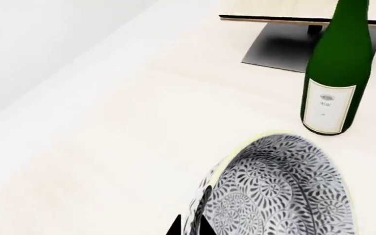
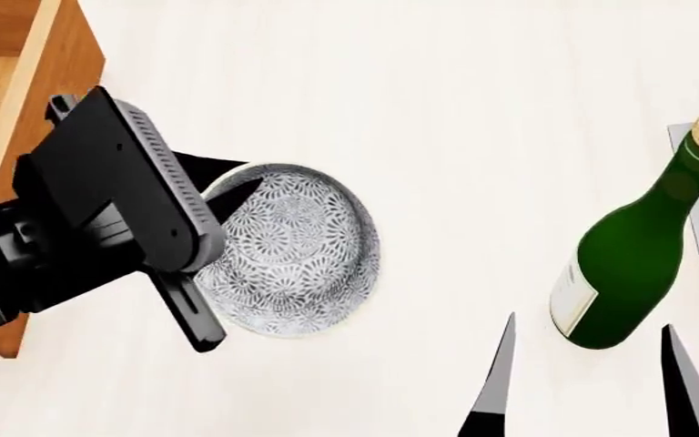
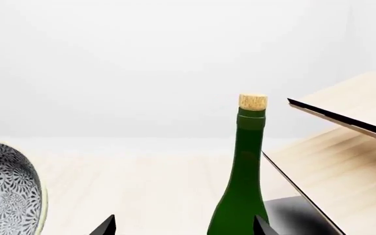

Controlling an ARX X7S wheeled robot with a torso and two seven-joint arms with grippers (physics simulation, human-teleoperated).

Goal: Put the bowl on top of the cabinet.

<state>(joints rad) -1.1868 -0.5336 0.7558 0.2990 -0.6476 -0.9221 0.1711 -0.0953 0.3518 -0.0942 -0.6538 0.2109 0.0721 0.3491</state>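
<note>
Pale tabletop [image 2: 471, 109], white backdrop, left pincer [image 2: 222, 264] clamping bowl [image 2: 301, 255] rim, right pincer [image 2: 592, 382] wide.

place: home dining (simulated) | cues: wine bottle [image 2: 626, 264], wooden cabinet [image 2: 19, 82]

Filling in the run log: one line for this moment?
stage: carrying | left gripper: at bowl rim | right gripper: open, empty, near bottle | cabinet: top bare

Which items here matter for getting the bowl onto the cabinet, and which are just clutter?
Part of the job:
bowl
cabinet
left gripper, at the bowl's rim

Just lying about:
green bottle, corked, upright
slanted rack on its dark base
</note>
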